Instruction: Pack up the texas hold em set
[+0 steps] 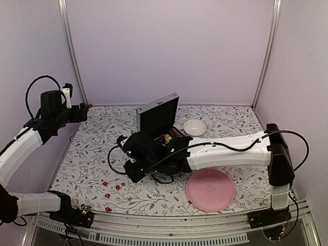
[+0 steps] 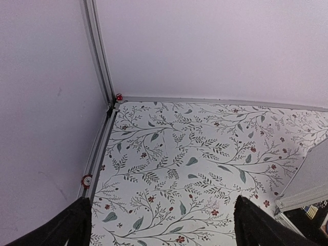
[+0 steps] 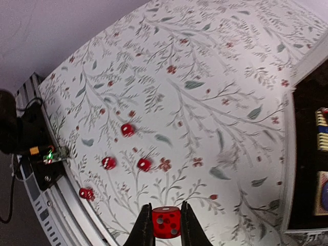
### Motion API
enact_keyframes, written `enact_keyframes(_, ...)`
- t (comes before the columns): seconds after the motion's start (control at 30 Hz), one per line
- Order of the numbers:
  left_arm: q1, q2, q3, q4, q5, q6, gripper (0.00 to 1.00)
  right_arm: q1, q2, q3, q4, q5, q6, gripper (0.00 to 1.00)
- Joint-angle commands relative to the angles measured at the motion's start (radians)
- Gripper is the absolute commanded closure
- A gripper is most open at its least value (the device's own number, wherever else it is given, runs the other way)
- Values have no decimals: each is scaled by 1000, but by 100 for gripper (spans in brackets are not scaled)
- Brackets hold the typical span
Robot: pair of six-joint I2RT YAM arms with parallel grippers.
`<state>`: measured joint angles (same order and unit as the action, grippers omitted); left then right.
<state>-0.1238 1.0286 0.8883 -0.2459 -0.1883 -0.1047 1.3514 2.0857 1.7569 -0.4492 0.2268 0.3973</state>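
The right gripper (image 3: 165, 226) grasps one red die (image 3: 165, 221); four loose dice (image 3: 144, 164) lie at ten o'clock. The left gripper (image 2: 163, 225) stands released.

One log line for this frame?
right gripper: shut on red die | left gripper: open, holds nothing | loose dice: on table | case: open

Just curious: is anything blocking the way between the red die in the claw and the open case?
Nothing visible does. The right gripper pinches the die; only bare flowered tablecloth lies between it and the open case. The loose dice lie on the other side.
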Motion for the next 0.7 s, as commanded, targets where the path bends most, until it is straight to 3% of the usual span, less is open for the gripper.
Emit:
enact_keyframes(0.0,4,7,-11,11,-48,14,4,-183,-121,-106,84,-68,-59,97)
enact_keyframes(0.4,5,24,-18,18,-39,12,3,-467,-213,-320,218,-247,-75,97)
enact_keyframes(0.67,5,55,-20,24,-26,5,4,-499,-100,-301,220,-217,-78,97)
